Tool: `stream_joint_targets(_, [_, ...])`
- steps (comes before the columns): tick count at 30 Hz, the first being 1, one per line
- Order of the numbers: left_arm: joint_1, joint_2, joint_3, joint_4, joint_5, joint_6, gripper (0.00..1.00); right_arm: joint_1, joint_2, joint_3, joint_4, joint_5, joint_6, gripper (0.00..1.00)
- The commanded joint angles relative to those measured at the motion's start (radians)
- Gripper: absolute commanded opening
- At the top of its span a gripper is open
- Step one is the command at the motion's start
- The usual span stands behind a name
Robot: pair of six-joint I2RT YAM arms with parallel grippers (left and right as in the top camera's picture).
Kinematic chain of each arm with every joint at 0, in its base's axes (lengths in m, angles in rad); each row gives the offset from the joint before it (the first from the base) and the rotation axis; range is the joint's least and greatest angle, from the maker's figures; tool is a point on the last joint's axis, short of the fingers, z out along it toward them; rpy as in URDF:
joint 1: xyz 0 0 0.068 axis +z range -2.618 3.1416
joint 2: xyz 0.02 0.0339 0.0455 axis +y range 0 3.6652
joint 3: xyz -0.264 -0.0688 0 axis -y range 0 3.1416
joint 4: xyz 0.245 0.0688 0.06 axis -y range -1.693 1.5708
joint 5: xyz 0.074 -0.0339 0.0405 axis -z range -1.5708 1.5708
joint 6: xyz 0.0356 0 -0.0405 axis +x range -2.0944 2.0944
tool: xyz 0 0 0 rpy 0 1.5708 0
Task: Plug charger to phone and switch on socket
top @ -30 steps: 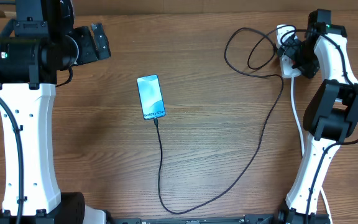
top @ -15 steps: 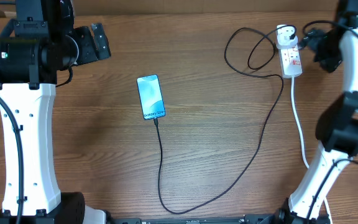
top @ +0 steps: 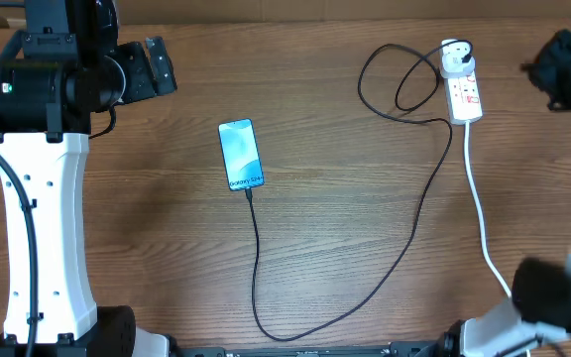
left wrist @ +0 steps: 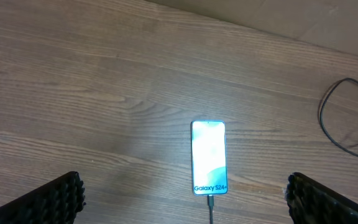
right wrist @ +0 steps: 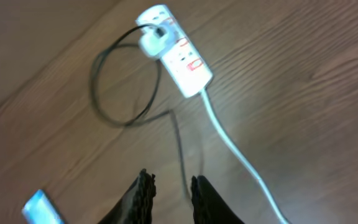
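Phone (top: 241, 154) is lying screen-up on the surface (top: 345, 248), with the charger (top: 257, 268) meeting its lower end. The overhead view is showing the cable looping to the socket (top: 462, 84) at the far right. The left wrist view is showing wide-open, empty jaws. The right wrist view is showing jaws narrowly apart, holding nothing, with the socket's red switches blurred beyond them.

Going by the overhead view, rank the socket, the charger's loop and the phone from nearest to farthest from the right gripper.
1. The socket, just left of the right gripper, at the table's far right.
2. The charger's loop, further left, beside the socket.
3. The phone, mid-table, farthest.
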Motion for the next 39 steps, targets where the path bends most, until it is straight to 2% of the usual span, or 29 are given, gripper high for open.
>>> stream_joint_targets(1, [0.005, 0.006, 0.013, 0.001, -0.013, 0.009, 1.0, 0.047, -0.164, 0.026, -0.043, -0.019, -0.041, 0.22])
stream_joint_targets(4, [0.005, 0.006, 0.013, 0.001, -0.013, 0.009, 1.0, 0.081, -0.275, 0.026, -0.093, -0.025, -0.041, 0.24])
stream_joint_targets(5, [0.005, 0.006, 0.013, 0.001, -0.013, 0.009, 1.0, 0.09, -0.312, 0.026, -0.109, -0.031, -0.041, 0.27])
stream_joint_targets(6, [0.005, 0.006, 0.013, 0.001, -0.013, 0.009, 1.0, 0.099, -0.351, 0.026, -0.123, -0.041, -0.04, 0.34])
stream_joint_targets(7, [0.005, 0.006, 0.013, 0.001, -0.013, 0.009, 1.0, 0.103, -0.386, 0.025, -0.123, -0.054, -0.04, 0.5])
stream_joint_targets(8, [0.005, 0.006, 0.013, 0.001, -0.013, 0.009, 1.0, 0.107, -0.42, 0.025, -0.123, -0.067, -0.04, 1.0])
stream_joint_targets(15, [0.005, 0.006, 0.013, 0.001, -0.013, 0.009, 1.0, 0.107, -0.645, 0.025, -0.123, -0.262, -0.037, 1.0])
stream_joint_targets(21, [0.005, 0.006, 0.013, 0.001, -0.013, 0.009, 1.0, 0.106, -0.773, 0.026, -0.123, -0.238, -0.045, 1.0])
stream_joint_targets(26, [0.005, 0.006, 0.013, 0.001, -0.013, 0.009, 0.99, 0.106, -0.888, 0.006, -0.123, -0.311, -0.199, 1.0])
stream_joint_targets(28, [0.005, 0.006, 0.013, 0.001, -0.013, 0.009, 1.0, 0.106, -0.933, -0.023, -0.123, -0.311, -0.21, 1.0])
stream_joint_targets(31, [0.005, 0.006, 0.013, 0.001, -0.013, 0.009, 1.0, 0.106, -1.0, -0.127, -0.123, -0.311, -0.262, 1.0])
stream_joint_targets(34, [0.005, 0.006, 0.013, 0.001, -0.013, 0.009, 1.0, 0.118, -1.08, -0.303, -0.076, -0.303, -0.307, 1.0])
stream_joint_targets(39, [0.005, 0.006, 0.013, 0.001, -0.013, 0.009, 1.0, 0.171, -1.282, -0.751, 0.299, -0.304, -0.306, 1.0])
